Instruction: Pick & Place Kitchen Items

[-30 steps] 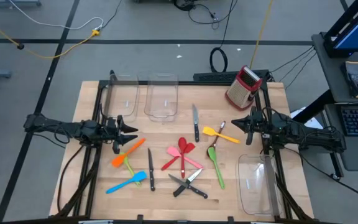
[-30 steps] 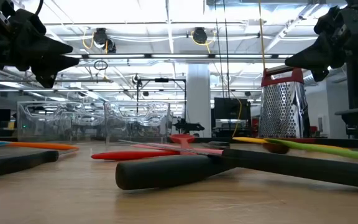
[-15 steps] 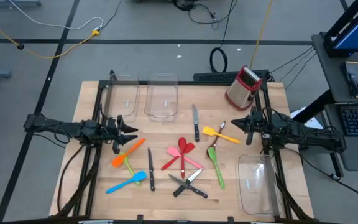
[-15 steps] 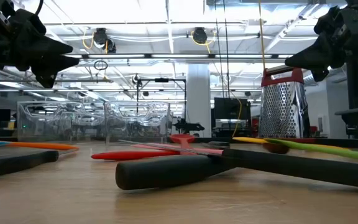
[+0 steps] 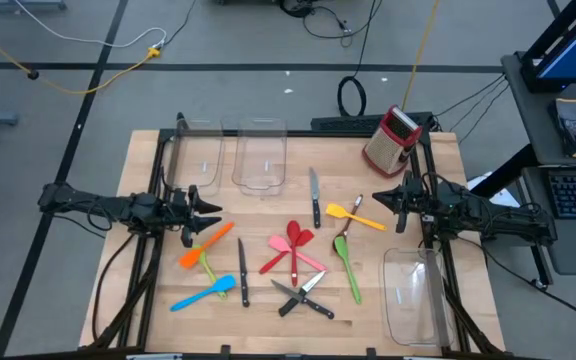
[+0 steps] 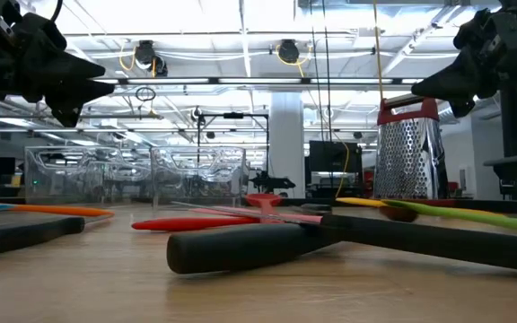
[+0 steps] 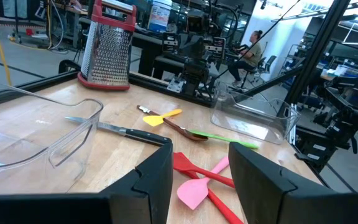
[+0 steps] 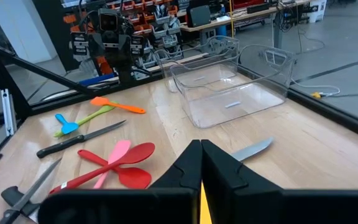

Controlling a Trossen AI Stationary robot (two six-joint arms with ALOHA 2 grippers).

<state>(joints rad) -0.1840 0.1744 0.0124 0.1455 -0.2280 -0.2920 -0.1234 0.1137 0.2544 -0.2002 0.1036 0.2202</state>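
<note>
Left gripper hovers above table's left side, over orange spatula; fingers parted, nothing between them. Right gripper hovers at right, near yellow spatula; fingers pressed together, empty.

Utensils scattered mid-table: red spoon crossing pink spatula, green spoon, blue spatula, brown spoon partly under yellow spatula. Four knives lie loose; two at near edge cross. Low view: handles block most items, colours hard to separate. Red grater far right; clear bins far left.
</note>
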